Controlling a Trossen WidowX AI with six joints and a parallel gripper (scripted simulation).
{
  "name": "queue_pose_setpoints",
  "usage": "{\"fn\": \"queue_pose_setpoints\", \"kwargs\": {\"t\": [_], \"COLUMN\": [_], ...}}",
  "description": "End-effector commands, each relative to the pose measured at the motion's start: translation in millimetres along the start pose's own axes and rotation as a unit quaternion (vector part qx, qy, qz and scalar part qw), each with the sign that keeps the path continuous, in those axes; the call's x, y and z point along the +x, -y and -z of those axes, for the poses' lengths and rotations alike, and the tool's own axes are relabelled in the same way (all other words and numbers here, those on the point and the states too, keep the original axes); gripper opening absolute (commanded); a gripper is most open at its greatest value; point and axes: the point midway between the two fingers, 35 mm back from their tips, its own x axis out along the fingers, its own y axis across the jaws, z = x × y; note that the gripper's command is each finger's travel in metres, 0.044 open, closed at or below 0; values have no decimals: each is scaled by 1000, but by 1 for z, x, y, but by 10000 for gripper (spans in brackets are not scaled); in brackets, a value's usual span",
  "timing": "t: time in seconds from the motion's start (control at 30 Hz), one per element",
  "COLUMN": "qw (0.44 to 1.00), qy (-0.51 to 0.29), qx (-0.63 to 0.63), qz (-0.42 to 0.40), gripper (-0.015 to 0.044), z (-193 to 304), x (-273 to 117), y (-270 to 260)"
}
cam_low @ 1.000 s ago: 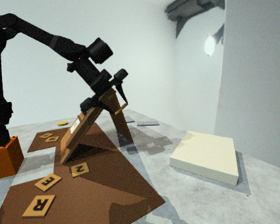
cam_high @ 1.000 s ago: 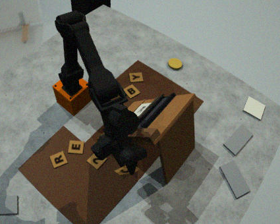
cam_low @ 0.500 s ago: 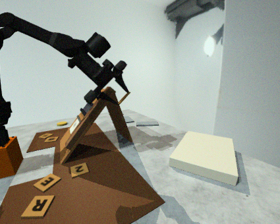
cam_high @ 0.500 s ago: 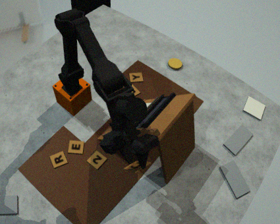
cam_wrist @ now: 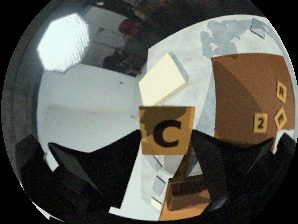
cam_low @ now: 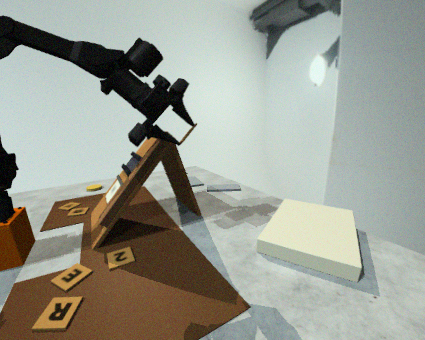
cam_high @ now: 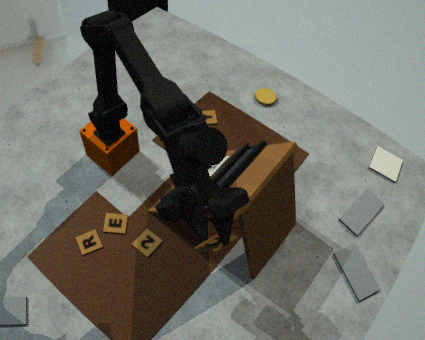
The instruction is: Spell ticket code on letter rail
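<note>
C tile [cam_high: 216, 243] [cam_low: 187, 134] [cam_wrist: 166, 131] is held aloft near the top of the board [cam_high: 273, 215] [cam_low: 123, 201] [cam_wrist: 187, 192], clear of the rail. Letter upright in wrist view; tile seen tilted, edge-on, in ext. view. Approx. square, no distinct long axis noted. Gripper [cam_high: 215, 242] [cam_low: 187, 134] [cam_wrist: 165, 133] part-open, tile gripped by opp. edges betw. fingertips.

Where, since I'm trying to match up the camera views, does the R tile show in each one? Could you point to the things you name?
Top: the R tile [cam_high: 89, 242] [cam_low: 57, 313] [cam_wrist: 281, 92] is in the lower left.
Exterior: near the bottom left corner.
Wrist: close to the right edge, a little above mid-height.
Shared landmark: the E tile [cam_high: 115, 223] [cam_low: 72, 277] [cam_wrist: 280, 119], its nearest neighbor in all three.
</note>
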Motion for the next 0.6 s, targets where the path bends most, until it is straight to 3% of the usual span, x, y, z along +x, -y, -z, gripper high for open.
{"fn": "queue_pose_setpoints", "kwargs": {"t": [0.0, 0.27, 0.57], "qw": [999, 994, 986], "qy": [6, 23, -14], "qx": [-29, -70, -121], "qz": [-30, -79, -111], "gripper": [0, 0, 0], "z": [3, 13, 65], "x": [-16, -44, -57], "y": [-14, -30, -46]}}
